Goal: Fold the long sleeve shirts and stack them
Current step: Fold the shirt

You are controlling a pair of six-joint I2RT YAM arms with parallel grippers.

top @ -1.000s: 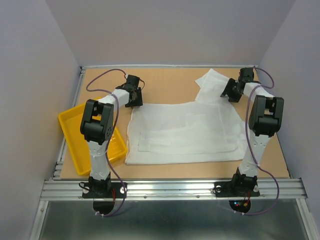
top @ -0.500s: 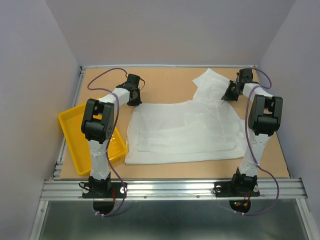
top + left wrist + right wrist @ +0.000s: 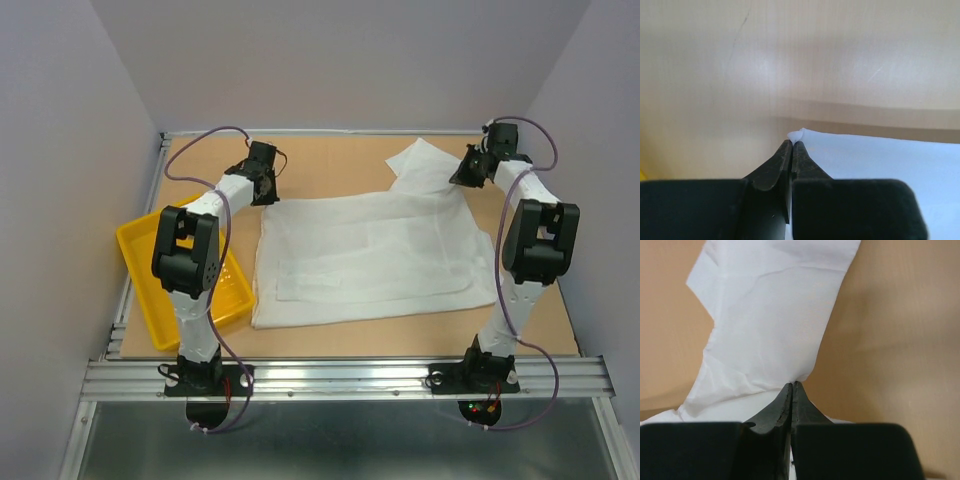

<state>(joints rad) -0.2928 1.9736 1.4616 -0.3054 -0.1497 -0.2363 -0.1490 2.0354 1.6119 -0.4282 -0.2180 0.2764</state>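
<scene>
Tan wooden tabletop (image 3: 330,165) carries 1 plain white thin long-sleeved shirt (image 3: 370,255), spread flat mid-table. Left gripper (image 3: 791,145) is clamped on its far-left corner, right gripper (image 3: 791,386) on its far-right edge. Likely the first fold: next, lift both evenly, carry nearward.

Shirt spread mid-desk, tray off to its left!

The white thin-fabric long sleeve shirt (image 3: 370,255) lies flat across the middle of the tan wooden desk (image 3: 330,165), with one sleeve reaching toward the far edge on the right. The yellow plastic tray (image 3: 140,255) sits at the desk's left side, just beside the shirt's near-left corner. The left tool (image 3: 792,142) pinches the shirt's far-left corner, and the right tool (image 3: 791,385) pinches its far-right edge, at the foot of that sleeve.
</scene>
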